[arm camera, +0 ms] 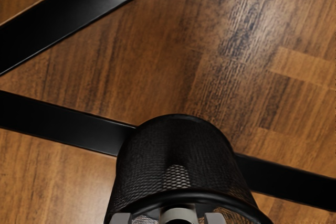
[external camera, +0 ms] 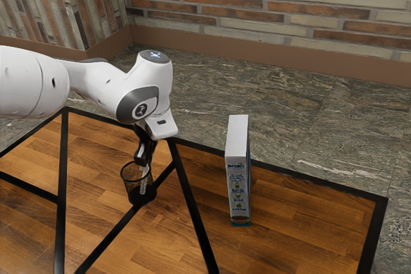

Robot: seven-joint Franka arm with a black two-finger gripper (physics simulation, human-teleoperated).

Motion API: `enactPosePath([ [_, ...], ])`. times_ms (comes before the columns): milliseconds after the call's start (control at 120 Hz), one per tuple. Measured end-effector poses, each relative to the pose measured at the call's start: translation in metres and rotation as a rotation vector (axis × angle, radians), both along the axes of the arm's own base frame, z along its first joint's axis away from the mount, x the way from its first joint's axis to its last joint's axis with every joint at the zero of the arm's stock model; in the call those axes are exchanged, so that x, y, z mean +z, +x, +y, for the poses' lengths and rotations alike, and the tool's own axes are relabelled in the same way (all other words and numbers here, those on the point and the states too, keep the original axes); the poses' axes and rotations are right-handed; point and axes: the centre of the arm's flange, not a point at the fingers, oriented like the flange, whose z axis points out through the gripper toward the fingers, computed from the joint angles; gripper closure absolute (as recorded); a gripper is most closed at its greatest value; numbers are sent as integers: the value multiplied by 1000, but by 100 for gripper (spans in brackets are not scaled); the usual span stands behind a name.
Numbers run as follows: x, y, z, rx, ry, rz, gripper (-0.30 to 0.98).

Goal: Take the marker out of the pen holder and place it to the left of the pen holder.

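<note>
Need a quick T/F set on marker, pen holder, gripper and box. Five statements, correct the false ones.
1. The marker is inside the pen holder. True.
2. The box lies flat on the table. False: it stands upright.
3. The gripper is down at the box. False: it is at the mouth of the pen holder, away from the box.
4. The pen holder has black mesh walls. True.
5. The pen holder lies tipped on its side. False: it stands upright, over one of the table's black strips.
</note>
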Motion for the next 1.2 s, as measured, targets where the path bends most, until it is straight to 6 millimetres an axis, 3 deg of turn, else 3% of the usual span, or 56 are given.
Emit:
enactPosePath([
  [158,3,1,5,-3,-1,-1,70],
  [275,25,0,26,34,-16,-12,74],
  [367,47,-3,37,64,-41,-7,75],
  [475,75,-9,34,83,-90,15,76],
  [617,140,0,25,88,-113,-7,77],
  [692,152,1,39,114,-84,10,77],
  [775,139,0,91,210,1,62,77],
  [825,118,-1,117,267,57,113,77],
  [1025,30,-12,151,398,196,306,75],
  [1200,-15,-26,182,531,202,394,75],
])
